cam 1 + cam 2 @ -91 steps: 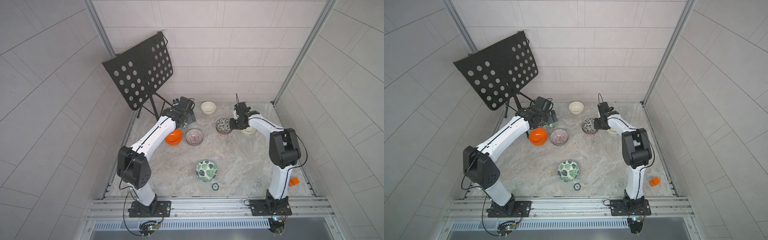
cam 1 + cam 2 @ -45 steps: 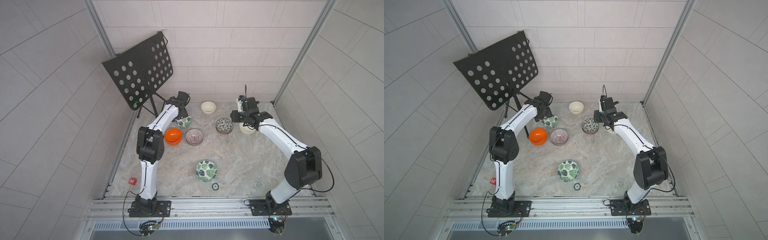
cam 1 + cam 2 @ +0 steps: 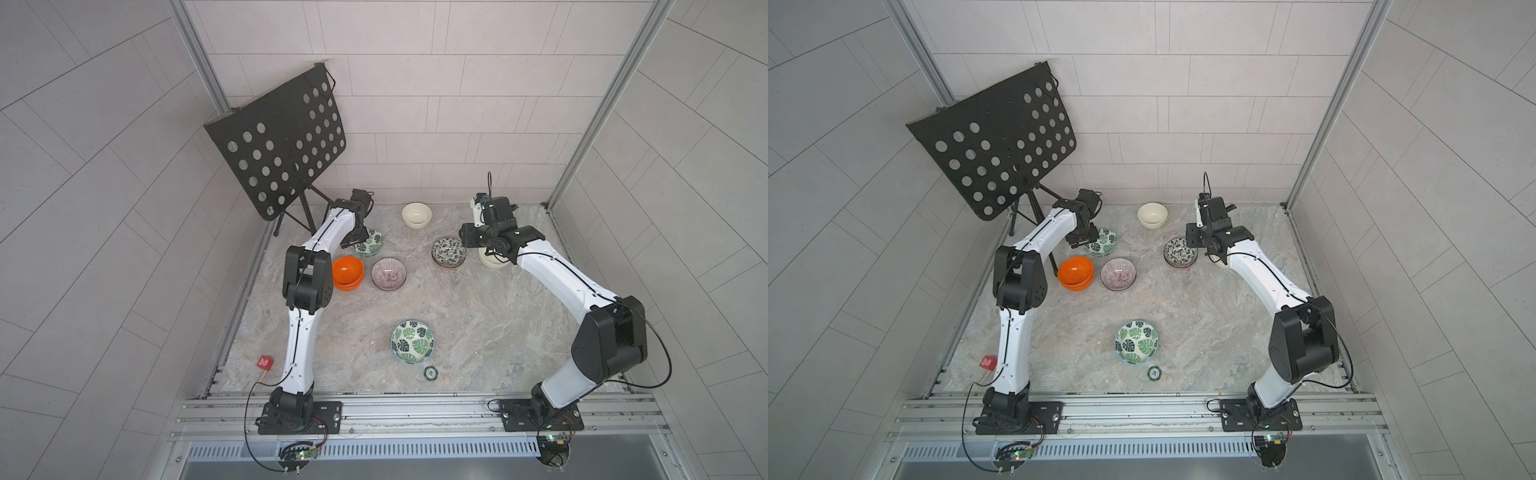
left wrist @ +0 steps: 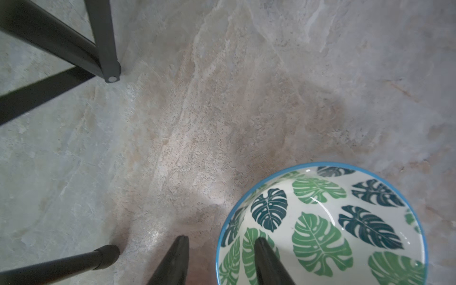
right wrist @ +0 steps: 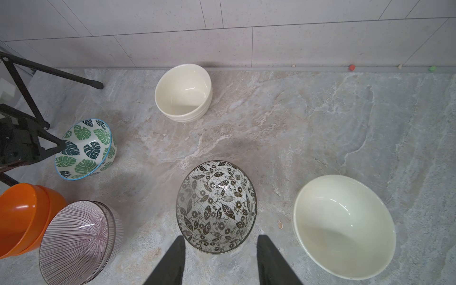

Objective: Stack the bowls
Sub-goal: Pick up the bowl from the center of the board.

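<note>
Where our left arm reaches toward the far edge of the table (image 3: 478, 332), we see the left gripper (image 4: 220, 238) with its jaws parted astride the rim of a green leaf-print bowl (image 4: 320, 234). One finger (image 4: 267, 261) is inside the bowl and the other is outside. Bare gaps show on both sides of the wall, so nothing is clamped. The feet of the music stand (image 3: 282, 153) stand just beyond this gripper on its outer side. Nearer the robot than the gripper sit two nested orange bowls (image 3: 347, 270), and just beside them, toward the right arm, is the purple striped bowl (image 3: 388, 273). Well apart from both grippers, near the front of the table, a second green leaf-print bowl (image 3: 412, 341) stands alone with a small green-rimmed disc (image 3: 431, 372) just beside it. A cream bowl (image 3: 417, 215) stands by the back wall, between the two grippers and farther out than either. The right gripper (image 5: 222, 238) hangs above the table with its jaws apart and empty. The black-and-white bowl (image 5: 217, 207) stands just ahead of its fingertips and is not touched. A second cream bowl (image 5: 343, 227) stands just beside this gripper on its outer side. In both top views that bowl is partly hidden under the arm.
</note>
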`<control>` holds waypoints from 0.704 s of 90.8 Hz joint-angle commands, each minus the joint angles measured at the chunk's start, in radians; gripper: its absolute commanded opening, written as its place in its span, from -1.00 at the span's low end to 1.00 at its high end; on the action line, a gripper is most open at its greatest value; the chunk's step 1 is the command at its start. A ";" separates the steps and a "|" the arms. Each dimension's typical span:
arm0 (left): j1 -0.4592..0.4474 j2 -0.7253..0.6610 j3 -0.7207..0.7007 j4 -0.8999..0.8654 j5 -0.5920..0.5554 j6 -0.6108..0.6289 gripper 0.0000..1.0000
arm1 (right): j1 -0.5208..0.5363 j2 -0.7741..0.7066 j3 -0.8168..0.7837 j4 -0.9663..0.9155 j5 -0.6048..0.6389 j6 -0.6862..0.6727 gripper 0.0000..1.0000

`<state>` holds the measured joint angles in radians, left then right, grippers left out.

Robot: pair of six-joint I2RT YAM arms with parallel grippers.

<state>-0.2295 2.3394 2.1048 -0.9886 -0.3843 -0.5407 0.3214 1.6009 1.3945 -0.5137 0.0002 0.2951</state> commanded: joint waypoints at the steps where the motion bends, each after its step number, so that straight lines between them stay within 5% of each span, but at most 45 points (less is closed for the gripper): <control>1: 0.003 0.031 0.028 -0.011 0.017 0.020 -0.18 | 0.004 -0.029 -0.012 0.017 -0.007 -0.006 0.00; 64: 0.030 0.022 0.062 0.080 0.110 0.047 -1.00 | 0.004 -0.025 -0.037 0.020 -0.003 -0.017 0.00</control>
<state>-0.2066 2.3688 2.1483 -0.9039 -0.2935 -0.5224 0.3214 1.6009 1.3705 -0.5037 -0.0032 0.2943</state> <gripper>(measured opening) 0.122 0.500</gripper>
